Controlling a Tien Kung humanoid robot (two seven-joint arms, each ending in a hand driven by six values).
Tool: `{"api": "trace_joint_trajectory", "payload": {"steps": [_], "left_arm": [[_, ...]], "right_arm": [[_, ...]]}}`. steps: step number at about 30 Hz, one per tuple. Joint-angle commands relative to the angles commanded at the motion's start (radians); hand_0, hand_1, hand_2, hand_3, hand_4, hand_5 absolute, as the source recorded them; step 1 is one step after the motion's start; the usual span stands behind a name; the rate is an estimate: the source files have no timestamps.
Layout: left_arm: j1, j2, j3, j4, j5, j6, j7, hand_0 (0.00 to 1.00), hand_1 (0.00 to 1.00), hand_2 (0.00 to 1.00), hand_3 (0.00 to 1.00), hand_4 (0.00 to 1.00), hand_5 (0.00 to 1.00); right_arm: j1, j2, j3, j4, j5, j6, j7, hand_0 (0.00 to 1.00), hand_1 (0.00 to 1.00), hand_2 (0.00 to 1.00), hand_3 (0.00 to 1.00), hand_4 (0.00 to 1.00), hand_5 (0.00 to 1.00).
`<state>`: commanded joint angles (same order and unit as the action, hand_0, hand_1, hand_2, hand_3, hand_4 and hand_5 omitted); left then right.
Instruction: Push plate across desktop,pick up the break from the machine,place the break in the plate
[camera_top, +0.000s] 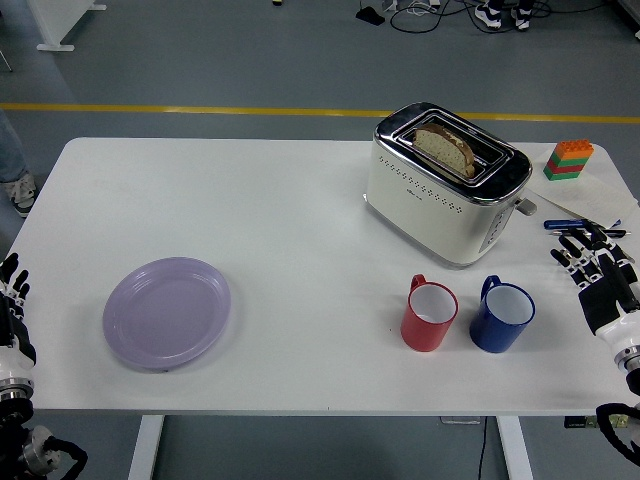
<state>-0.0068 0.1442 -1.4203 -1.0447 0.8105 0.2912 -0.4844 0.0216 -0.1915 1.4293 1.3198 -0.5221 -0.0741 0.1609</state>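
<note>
A lilac plate (167, 312) lies on the white table (290, 220) at the near left. A white and chrome toaster (446, 184) stands at the far right with a slice of bread (443, 149) sticking up out of its slot. My left hand (13, 300) hovers at the table's left edge, left of the plate and apart from it, fingers relaxed and empty. My right hand (596, 268) hovers at the right edge, fingers spread and empty, right of the cups and below the toaster.
A red cup (430, 314) and a blue cup (502, 316) stand side by side in front of the toaster. A stack of coloured blocks (568, 160) sits at the far right. A blue pen (572, 224) lies near my right hand.
</note>
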Motion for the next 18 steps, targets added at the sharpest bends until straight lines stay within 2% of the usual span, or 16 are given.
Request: {"api": "trace_joint_trajectory", "payload": {"steps": [6,18], "left_arm": [[-0.011,0.005,0.037,0.033,-0.002,-0.024,0.007,0.883,0.888,0.904,0.794,0.541,0.998],[-0.032,0.008,0.123,0.077,-0.029,-0.043,0.006,0.885,0.888,0.901,0.79,0.548,0.998]], "right_arm": [[0.0,0.0,0.0,-0.001,0.0,0.0,0.0,0.726,0.674,0.664,0.624,0.52,0.312],[0.001,0.001,-0.003,-0.001,0.0,0.001,0.0,0.726,0.673,0.664,0.624,0.521,0.313]]}}
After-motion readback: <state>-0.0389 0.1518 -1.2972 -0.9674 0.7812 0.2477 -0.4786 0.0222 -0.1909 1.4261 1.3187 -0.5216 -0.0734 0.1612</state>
